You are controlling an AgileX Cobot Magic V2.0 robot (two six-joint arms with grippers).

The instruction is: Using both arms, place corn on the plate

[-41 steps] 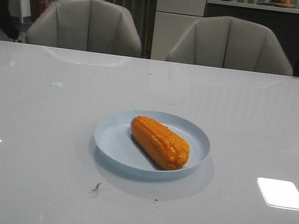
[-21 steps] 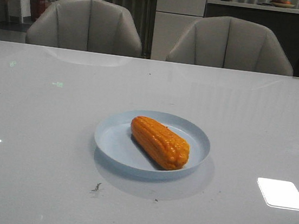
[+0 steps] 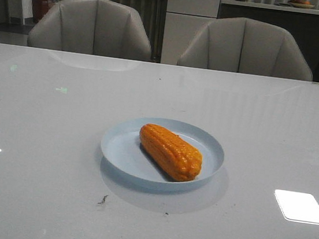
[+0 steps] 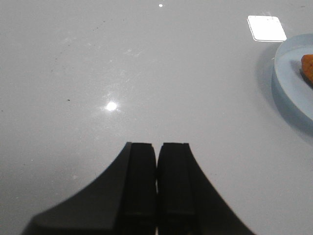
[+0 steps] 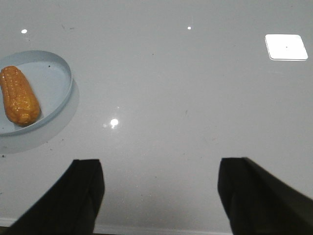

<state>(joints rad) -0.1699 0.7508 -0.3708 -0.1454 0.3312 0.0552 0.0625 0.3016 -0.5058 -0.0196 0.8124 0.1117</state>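
Note:
The orange corn (image 3: 170,152) lies on its side on the pale blue plate (image 3: 120,147) in the middle of the table. No gripper shows in the front view. In the left wrist view my left gripper (image 4: 157,145) is shut and empty over bare table, with the plate's rim (image 4: 286,83) and a bit of the corn (image 4: 308,68) at the frame's edge. In the right wrist view my right gripper (image 5: 159,164) is open and empty near the table's front edge, well apart from the plate (image 5: 51,83) and the corn (image 5: 18,95).
Two grey chairs (image 3: 92,27) (image 3: 247,46) stand behind the table's far edge. A bright square light reflection (image 3: 300,207) lies on the glossy white table at the right. A small dark mark (image 3: 102,199) sits in front of the plate.
The corn and plate have not moved. A person at the far left of the background has walked out of view.

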